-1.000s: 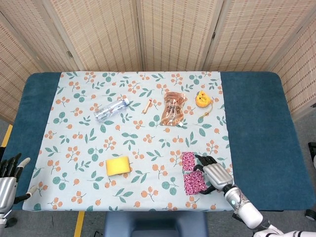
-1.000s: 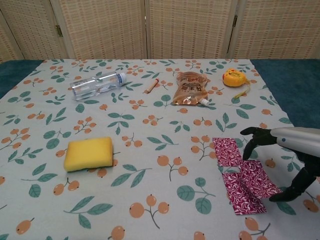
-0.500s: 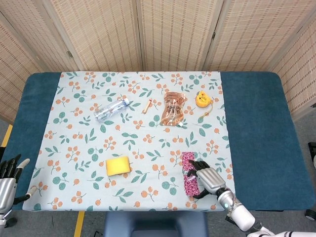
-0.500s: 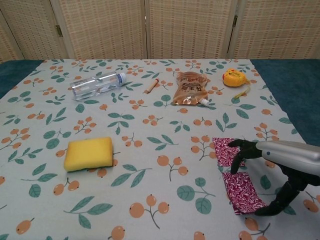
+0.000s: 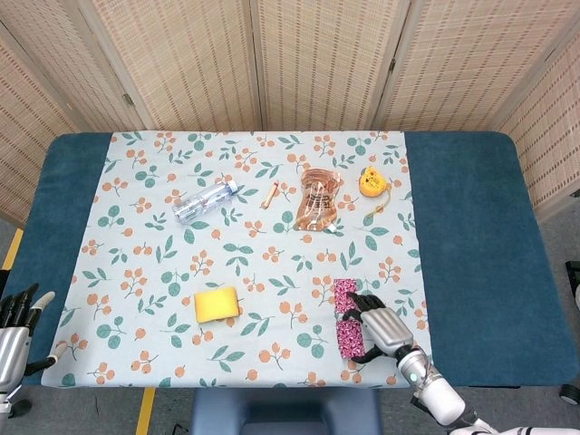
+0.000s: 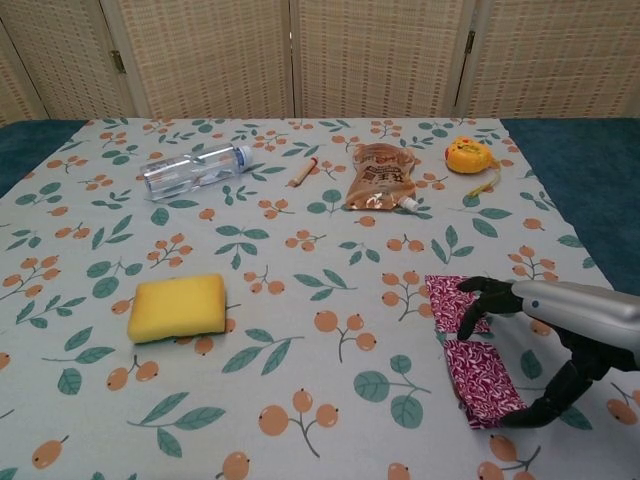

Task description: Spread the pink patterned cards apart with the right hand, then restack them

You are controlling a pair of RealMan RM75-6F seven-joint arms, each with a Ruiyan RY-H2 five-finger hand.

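- Since a second ago the right hand (image 6: 545, 330) has slid leftward over the pink patterned cards (image 6: 470, 350), and the loose spread beneath it has drawn into a narrower strip
- Nearest the counter's (image 5: 471, 236) front edge, the thumb of that hand rests at the near right corner of the near card, while the other fingers (image 6: 478, 300) arch over and press on the far card; the fingers are spread and curved, lying on the cards rather than closed round them
- From the head view the right hand (image 5: 376, 324) covers the right side of the cards (image 5: 347, 319), which lie in a line running away from the robot
- Far off to the left of those fingers, at the counter's near left corner, the left hand (image 5: 14, 326) sits with its fingers apart and holding nothing
- Left of the fingers and a little beyond lies a yellow sponge (image 6: 177, 307) on the floral cloth (image 6: 300, 240)
- Well beyond the fingertips lie a brown pouch (image 6: 380, 176) and a yellow tape measure (image 6: 468, 155)
- Farther left on that far row are a small stick-like item (image 6: 303, 171) and a clear plastic bottle (image 6: 195, 169) on its side
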